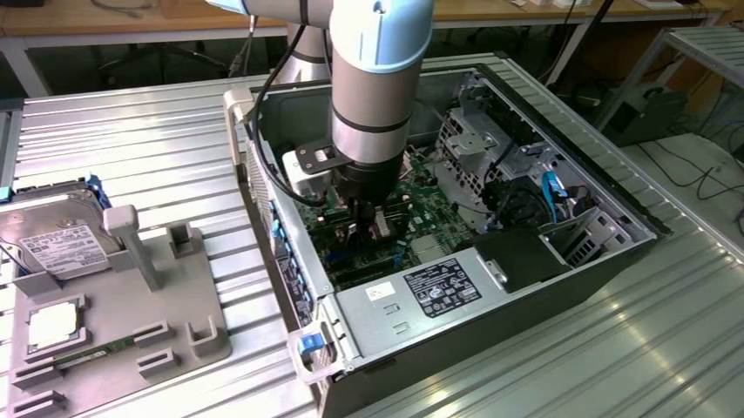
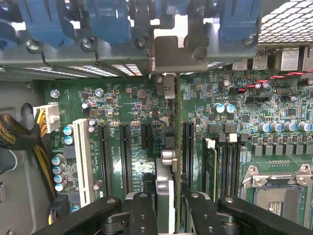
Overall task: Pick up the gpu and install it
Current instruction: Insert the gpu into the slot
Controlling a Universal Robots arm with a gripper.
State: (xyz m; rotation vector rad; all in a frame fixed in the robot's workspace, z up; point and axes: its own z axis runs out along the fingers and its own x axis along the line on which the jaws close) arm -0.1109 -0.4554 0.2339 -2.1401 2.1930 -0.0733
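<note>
Arms: one robot arm [image 1: 369, 78], grey with pale blue joint caps, coming straight down into the open computer case [image 1: 605, 187].
Gripper: one gripper [image 2: 165, 198], black fingers [image 2: 142, 210] pressed against the two faces of the gpu, pinching it.
Gpu count: one gpu [image 2: 165, 193], held on edge between the fingers, directly over the motherboard [image 2: 122, 107] inside the case.
Gpu look: seen edge-on from the wrist, a thin card with a silver metal part at its upper end and a silver bracket reaching to the case's rear slot wall; its face is hidden.
Gpu place: standing upright among the long black expansion slots, just beside the slot nearest the memory slots; whether it is seated I cannot tell.
Expansion slots: four black ones [image 2: 125, 156] and one white one [image 2: 82, 159] on the motherboard.
Power supply: one, silver with a label [image 1: 436, 292], at the case's near end.
Hard drive: one hard drive [image 1: 52, 244], on the grey fixture tray [image 1: 174, 305], well apart from the case, on the exterior view's left.
Arm pose: wrist vertical, gripper pointing down into the case.
</note>
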